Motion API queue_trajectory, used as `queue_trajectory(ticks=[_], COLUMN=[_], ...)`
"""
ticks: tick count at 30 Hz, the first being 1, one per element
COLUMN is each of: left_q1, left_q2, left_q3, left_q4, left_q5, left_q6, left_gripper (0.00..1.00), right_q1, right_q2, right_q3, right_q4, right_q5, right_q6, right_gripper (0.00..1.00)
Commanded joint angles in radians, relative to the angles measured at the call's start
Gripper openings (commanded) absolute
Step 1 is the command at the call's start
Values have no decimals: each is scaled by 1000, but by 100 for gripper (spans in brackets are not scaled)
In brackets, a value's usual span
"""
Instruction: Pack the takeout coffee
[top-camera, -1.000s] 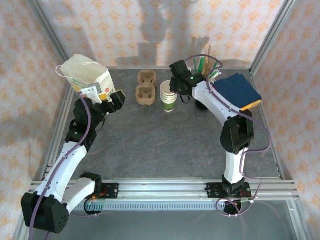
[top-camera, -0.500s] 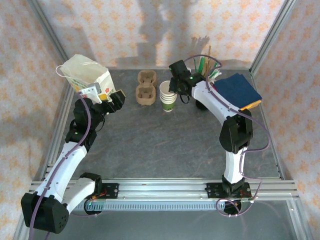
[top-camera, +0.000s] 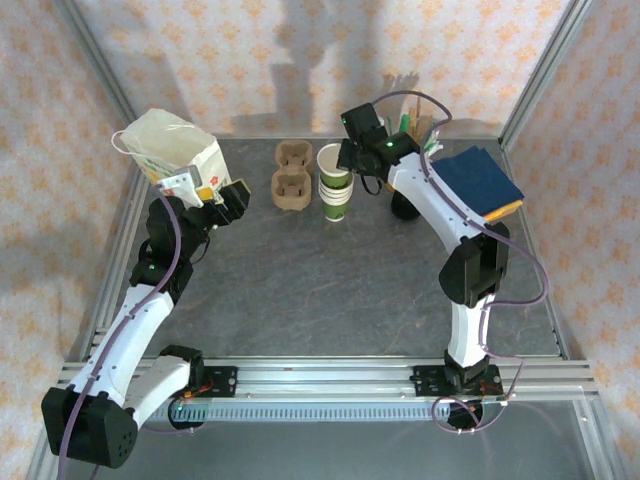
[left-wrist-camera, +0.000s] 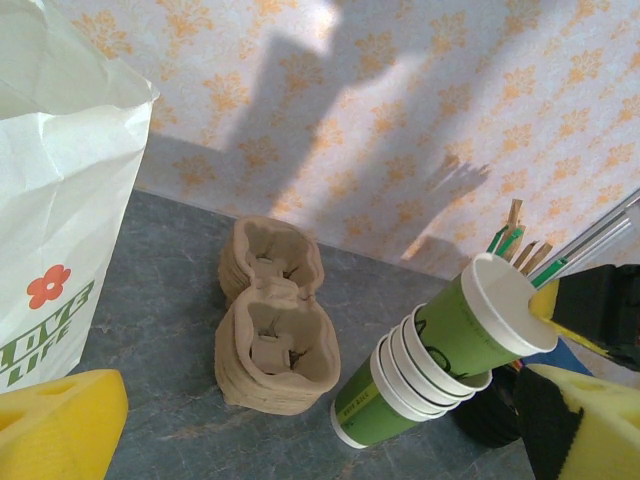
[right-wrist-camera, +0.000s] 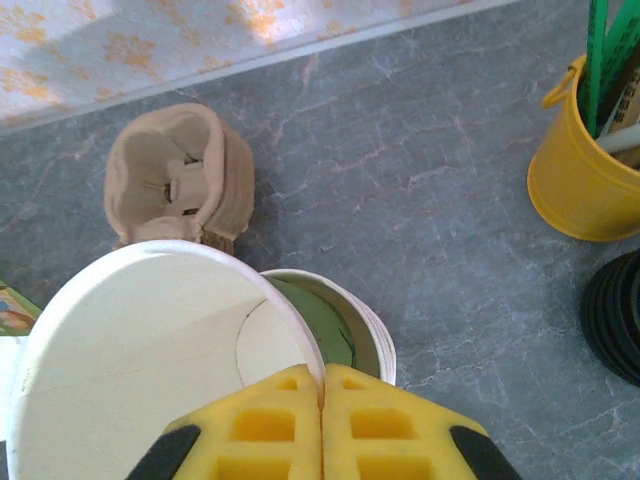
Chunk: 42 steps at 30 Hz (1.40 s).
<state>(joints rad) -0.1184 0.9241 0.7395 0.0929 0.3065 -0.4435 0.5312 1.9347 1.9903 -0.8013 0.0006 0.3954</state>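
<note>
Fingers (right-wrist-camera: 275, 425) of right arm pinch top cup (right-wrist-camera: 130, 350), partly out of stack (right-wrist-camera: 375, 335).

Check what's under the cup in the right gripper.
The cup stack. The held cup, pinched at its rim by the right gripper, tilts with its base nested there; the stack's inside is only partly covered.

Bright, sharp light throws soft shadows on the back wall (top-camera: 300, 60).

The right end effector (top-camera: 347, 162) now sits higher, pulling the top cup (top-camera: 330, 160) tilted and partway out of the stack (top-camera: 337, 203).
</note>
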Motion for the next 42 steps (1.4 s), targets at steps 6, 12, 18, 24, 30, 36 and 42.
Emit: queue_trajectory(ticks=[6,12,18,24,30,36,42], left_q1=[-7,-8,-7,-9,-9,-10,-10], left_q2=[-27,-16,14,38,58,48,29], left_q3=[15,15,22,18,22,10,-5], left_q4=[-7,17,34,50,54,54,39], left_q5=[-56,-55,-46,-48,-40,-39,-59], left_q6=[25,21,13,1,-14,-21,-12], left_gripper=[99,99,99,99,99,99,99], right_q1=[-4,-4,-4,19,67,69,69], right_q2=[-159,-300,-442,-549,-572,-571,-549], right_q3=[30,-64,-295,-539,-734,-893,-951], right_q4=[-39,-35,-41,-14,123,313,386], right_q5=[-48,-95,-105,-77,-86,-98,-107], right_q6=[-62,-93,-173,-147,-92,-32,-15], right_gripper=[2,2,1,1,0,0,1])
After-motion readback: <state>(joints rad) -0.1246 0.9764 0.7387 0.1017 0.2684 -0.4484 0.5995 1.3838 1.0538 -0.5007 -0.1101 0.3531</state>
